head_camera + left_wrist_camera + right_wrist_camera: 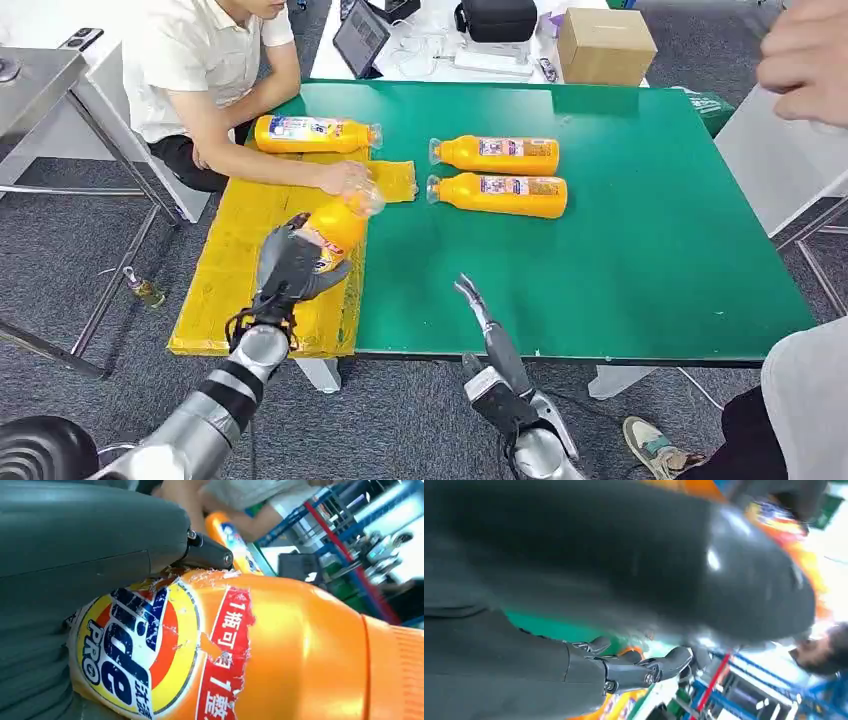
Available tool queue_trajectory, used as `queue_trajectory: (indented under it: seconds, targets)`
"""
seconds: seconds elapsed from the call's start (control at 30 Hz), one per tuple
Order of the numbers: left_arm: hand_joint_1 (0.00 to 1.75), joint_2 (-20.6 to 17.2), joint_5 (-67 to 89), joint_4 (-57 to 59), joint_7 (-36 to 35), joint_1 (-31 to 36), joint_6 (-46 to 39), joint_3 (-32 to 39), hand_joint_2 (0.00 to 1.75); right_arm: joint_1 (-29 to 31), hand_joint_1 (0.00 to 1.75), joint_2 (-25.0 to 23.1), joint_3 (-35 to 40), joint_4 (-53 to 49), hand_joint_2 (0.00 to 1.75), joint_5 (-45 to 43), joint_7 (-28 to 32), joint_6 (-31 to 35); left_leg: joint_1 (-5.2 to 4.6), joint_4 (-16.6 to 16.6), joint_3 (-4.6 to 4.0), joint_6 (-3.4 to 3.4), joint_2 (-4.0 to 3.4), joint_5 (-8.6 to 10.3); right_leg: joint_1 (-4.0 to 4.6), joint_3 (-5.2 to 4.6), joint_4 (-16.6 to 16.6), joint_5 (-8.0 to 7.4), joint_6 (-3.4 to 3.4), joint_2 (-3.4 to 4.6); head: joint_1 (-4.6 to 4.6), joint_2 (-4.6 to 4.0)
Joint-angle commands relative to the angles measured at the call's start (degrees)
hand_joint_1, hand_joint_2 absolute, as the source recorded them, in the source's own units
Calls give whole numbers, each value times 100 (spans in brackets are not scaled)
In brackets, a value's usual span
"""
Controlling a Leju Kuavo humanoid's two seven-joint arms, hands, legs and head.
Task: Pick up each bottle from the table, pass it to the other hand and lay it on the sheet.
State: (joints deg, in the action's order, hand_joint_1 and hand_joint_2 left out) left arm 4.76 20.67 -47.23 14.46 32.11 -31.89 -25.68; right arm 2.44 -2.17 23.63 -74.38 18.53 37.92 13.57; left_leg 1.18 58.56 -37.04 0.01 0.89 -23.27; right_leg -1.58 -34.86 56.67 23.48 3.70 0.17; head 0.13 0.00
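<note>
While your left hand (288, 275) grasps an orange plastic detergent bottle (335, 225) above the yellow sheet (240, 270), a person's hand (345, 178) is behind its cap.
Your right hand (478, 310) is released; one bottle (315, 134) lies far on the sheet, two bottles (500, 175) wait on the green table (650, 230).

The orange bottle (280, 650) gripped by the left robot hand (75, 555) carried a round yellow label (135, 650) with a blue brand name, partly covered, ending in "de", and "PRO" in white beneath it. A torn red strip (225, 650) at the label's 3 o'clock bore white Chinese characters with the numeral "1" twice. Labels on the other bottles on the bench (650, 230), including the pair (497, 172) toward 12 o'clock, were too small to read.
</note>
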Motion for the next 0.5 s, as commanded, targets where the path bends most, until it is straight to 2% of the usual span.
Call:
queue_trajectory:
  seconds: [0.03, 0.13, 0.5]
  targets:
    - [175, -346, 2340, 2084, -1413, 1412, 449, -947, 175, 197, 0, -267, -456, 34, 175, -46, 50, -112, 5, 1, 21, 2, -13, -5, 10, 18, -1, -4, -30, 4, 4, 0]
    - [175, -281, 2530, 2295, -1621, 1498, 975, -868, 175, 100, 0, -299, -522, -88, 175, -66, 79, -165, 5, 2, 24, 3, -14, -8, 11, 21, 0, -1, -31, 5, 2, 0]
    - [175, -276, 2529, 2303, -1621, 1486, 984, -867, 175, 96, 0, -304, -520, -93, 175, -66, 79, -165, 5, 4, 24, 4, -12, -9, 11, 22, 2, 2, -32, 1, 2, 0]
